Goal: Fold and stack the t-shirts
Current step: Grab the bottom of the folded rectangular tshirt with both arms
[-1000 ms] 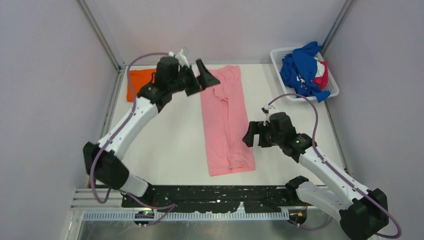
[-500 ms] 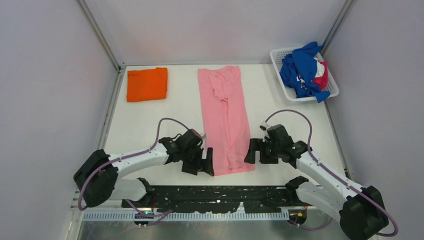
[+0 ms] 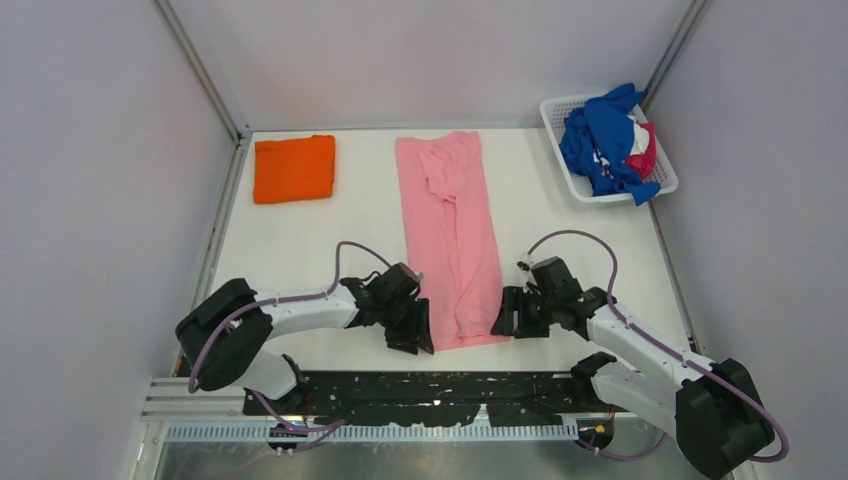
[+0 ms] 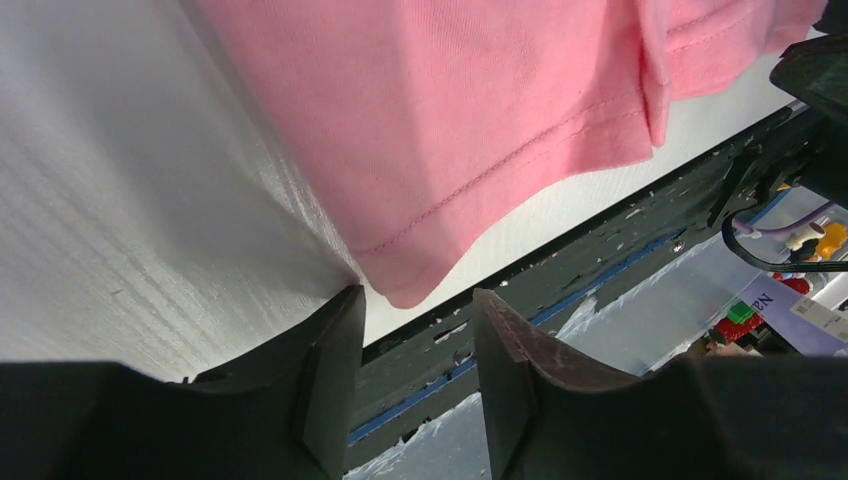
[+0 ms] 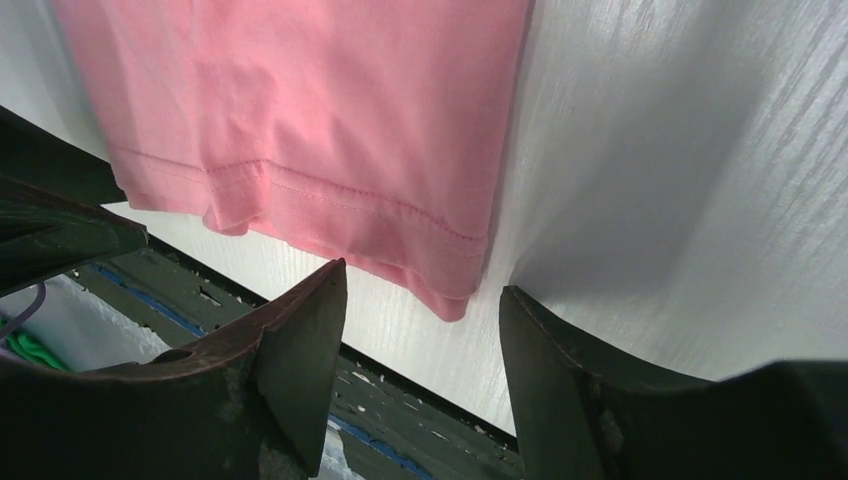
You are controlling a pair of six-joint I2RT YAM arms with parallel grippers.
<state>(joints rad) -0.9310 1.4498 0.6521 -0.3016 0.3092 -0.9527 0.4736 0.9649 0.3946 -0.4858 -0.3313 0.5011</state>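
Note:
The light pink t-shirt lies on the white table as a long strip folded lengthwise, its hem toward me. My left gripper is low at the hem's near left corner, jaws apart, with the corner tip just at its fingertips. My right gripper is at the near right corner, also open, and that corner pokes in between its fingers. Neither pinches the cloth. The orange t-shirt lies folded at the back left. Royal blue, magenta and white tees are heaped in the basket.
The white slatted basket stands at the back right corner. A black rail runs along the table's near edge, right below the pink hem. Grey walls close in on the left, back and right.
My left arm swung from the back, near the orange t-shirt, down to the pink hem's left corner. The right gripper slid nearer to the right corner. Both pairs of jaws have narrowed.

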